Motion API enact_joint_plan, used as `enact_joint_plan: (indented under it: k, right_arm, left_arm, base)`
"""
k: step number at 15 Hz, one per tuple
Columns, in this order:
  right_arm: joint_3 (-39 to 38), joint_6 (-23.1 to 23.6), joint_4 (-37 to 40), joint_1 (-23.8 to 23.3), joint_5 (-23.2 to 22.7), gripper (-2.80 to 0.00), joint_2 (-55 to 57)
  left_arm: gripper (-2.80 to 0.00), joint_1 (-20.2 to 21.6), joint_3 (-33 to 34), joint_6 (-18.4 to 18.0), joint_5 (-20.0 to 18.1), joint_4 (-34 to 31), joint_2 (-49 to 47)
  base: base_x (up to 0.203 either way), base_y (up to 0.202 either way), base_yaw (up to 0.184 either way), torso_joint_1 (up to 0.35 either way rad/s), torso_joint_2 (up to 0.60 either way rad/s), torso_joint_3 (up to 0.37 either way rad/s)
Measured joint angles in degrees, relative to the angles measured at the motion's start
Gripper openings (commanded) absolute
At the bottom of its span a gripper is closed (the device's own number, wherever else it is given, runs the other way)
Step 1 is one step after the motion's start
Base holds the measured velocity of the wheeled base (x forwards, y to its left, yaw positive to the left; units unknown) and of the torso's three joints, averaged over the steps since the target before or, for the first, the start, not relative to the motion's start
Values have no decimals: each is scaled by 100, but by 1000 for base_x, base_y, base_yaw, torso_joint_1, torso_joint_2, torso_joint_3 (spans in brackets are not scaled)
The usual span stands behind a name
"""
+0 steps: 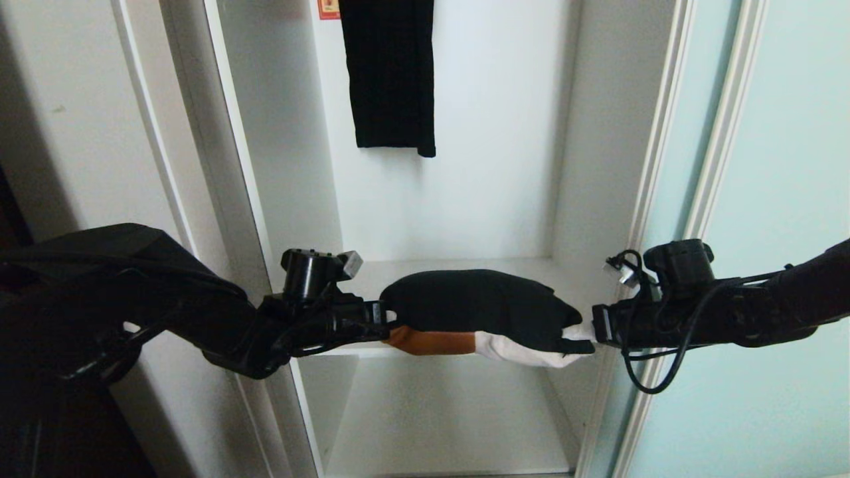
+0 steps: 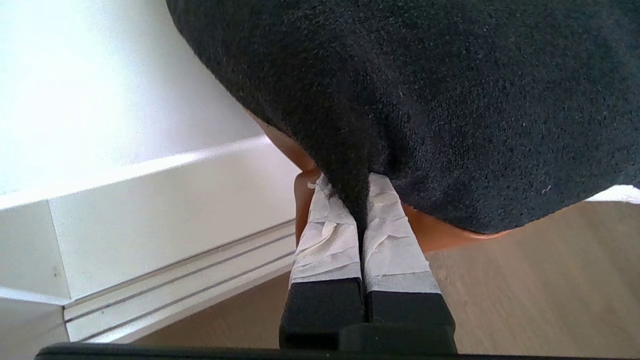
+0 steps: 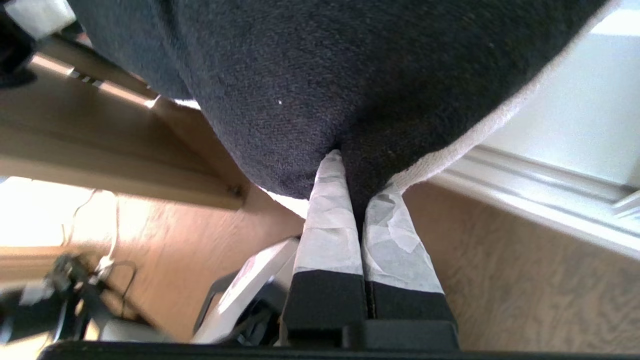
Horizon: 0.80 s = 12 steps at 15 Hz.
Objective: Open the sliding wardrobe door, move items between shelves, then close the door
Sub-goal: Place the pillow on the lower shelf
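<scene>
Both arms reach in from the sides w/ one soft folded fabric bundle, black on top w/ an orange band and a white part underneath (image 1: 478, 309), strung between them in front of the open white wardrobe compartment. Left claw (image 1: 384, 318) sits at the bundle's left end, its white-taped fingers (image 2: 327, 235) pressed together on a fold of the black knit; orange fabric shows just behind them in the left wrist view. Right claw (image 1: 593, 335) is at the bundle's right end, taped fingers (image 3: 330, 220) likewise pinched tight on black cloth beside the white edge. Bundle hangs approx level w/ the front edge of the flat white shelf board (image 1: 392, 269); whether it touches that board can't be told. Below it a lower white shelf board (image 1: 451, 425) lies bare of the bundle, in the next compartment down. Higher up, a dark black hanging garment (image 1: 392, 73) drops against the white back wall, well apart from the bundle. The tall sliding wardrobe door of frosted pale aqua glass w/ thin silvery-white frame (image 1: 783, 199) stands at the right, slid clear of the opening; right arm crosses in front of it. Plain off-white side post (image 1: 199, 133) stands at left behind the left arm. Wrist views show wood-look floor (image 2: 540, 280) beneath.
</scene>
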State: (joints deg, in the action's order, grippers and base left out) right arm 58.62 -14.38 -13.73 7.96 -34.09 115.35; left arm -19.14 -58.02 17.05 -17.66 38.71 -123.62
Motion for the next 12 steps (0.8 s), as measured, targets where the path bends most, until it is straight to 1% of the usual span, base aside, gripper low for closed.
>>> enact_joint_plan:
  k: [3, 5, 9, 12]
  right_arm:
    - [-623, -63, -651, 43, -184, -280, -320]
    - [-962, -90, -1018, 80, -257, -280, -570]
    - [-1506, -108, -1311, 120, -683, -280, -1185]
    - [-1769, -316, -1355, 137, -732, -280, -1665]
  left_arm:
    - [-280, -239, 694, 28, 9, 661, 438]
    - [-280, -389, 1069, 28, 13, 898, 695]
    - [-280, -626, 1734, -9, 53, 1350, 1156]
    - [-280, -820, 1979, -59, 328, 1498, 1467]
  base:
    - [0, 0, 0, 0, 0, 0]
    - [0, 0, 0, 0, 0, 0]
    - [0, 0, 0, 0, 0, 0]
    - [0, 0, 0, 0, 0, 0]
